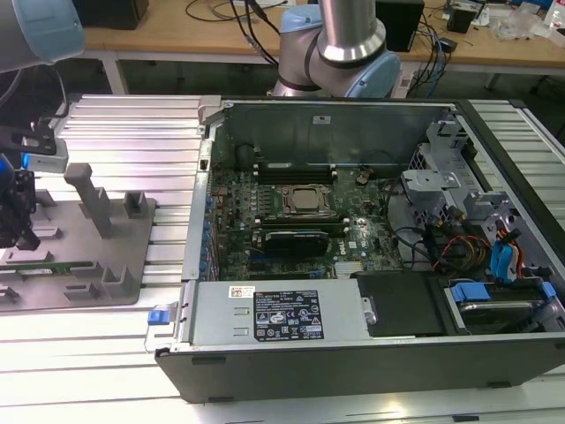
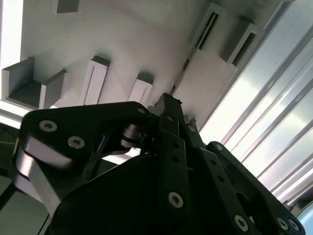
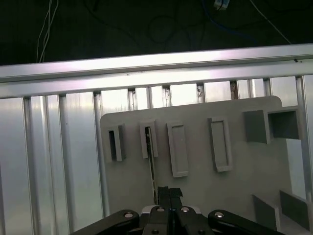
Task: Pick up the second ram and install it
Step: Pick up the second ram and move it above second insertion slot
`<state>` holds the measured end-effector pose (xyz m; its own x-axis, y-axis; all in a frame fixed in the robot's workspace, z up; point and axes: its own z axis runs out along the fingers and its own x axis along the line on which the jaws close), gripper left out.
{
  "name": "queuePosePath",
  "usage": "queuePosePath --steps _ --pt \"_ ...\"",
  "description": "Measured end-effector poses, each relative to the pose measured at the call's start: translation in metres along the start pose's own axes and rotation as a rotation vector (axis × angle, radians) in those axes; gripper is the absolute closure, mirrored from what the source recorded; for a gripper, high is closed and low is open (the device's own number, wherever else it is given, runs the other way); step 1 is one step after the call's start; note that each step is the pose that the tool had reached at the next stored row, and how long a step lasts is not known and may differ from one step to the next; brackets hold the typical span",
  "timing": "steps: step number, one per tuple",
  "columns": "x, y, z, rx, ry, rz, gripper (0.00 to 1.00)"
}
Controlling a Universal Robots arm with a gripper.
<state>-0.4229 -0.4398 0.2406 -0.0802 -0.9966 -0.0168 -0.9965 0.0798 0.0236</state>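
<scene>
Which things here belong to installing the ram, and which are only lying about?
For the job: ram, lying in the tray; pincer, over the tray; slots in the open case.
Lying about: processor; power supply; cables; blue latch.

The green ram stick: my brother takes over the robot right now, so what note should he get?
The gripper: low over the grey tray, close to the second ram. It does not hold it.
The second ram: lying in the grey tray, to the exterior view's left of the open computer.
Done: the gripper is at the ram.
Left: lifting the ram and fitting it into the computer.
</scene>
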Motion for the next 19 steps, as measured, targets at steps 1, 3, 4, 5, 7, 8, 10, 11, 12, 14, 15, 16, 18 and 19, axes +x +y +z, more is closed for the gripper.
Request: queuePosePath --steps 1,3,4,5,7,8,10,11,12,14,15,16,18,19 --pt "0.0031 0.0001 0.0021 0.0 0.0 0.0 0.92" --pt "0.0064 -0.0003 0.0064 0.0 -0.0001 -0.002 0.92" --pt "0.0068 -0.0003 0.0079 -0.0001 0.0001 -0.003 0.92" --pt "0.0068 -0.0003 0.0083 -0.0002 0.0003 -0.003 0.92" --pt "0.0069 -0.0004 0.0083 -0.0002 0.0 -0.004 0.92" --pt "0.0069 -0.0004 0.0084 -0.0002 -0.0001 -0.004 0.92" --pt "0.0068 -0.0004 0.0084 -0.0001 -0.0002 -0.004 0.92" --pt "0.0068 -0.0004 0.0084 -0.0001 -0.0003 -0.003 0.92" --pt "0.0068 -0.0004 0.0084 -0.0002 -0.0003 -0.003 0.86" --pt "0.0068 -0.0004 0.0084 -0.0001 -0.0004 -0.004 0.79" --pt "0.0068 -0.0004 0.0084 -0.0002 -0.0005 -0.004 0.72" --pt "0.0068 -0.0004 0.0084 -0.0002 -0.0006 -0.004 0.72" --pt "0.0068 -0.0004 0.0085 -0.0001 -0.0008 -0.005 0.72" --pt "0.0069 -0.0003 0.0087 -0.0004 -0.0006 -0.011 0.72"
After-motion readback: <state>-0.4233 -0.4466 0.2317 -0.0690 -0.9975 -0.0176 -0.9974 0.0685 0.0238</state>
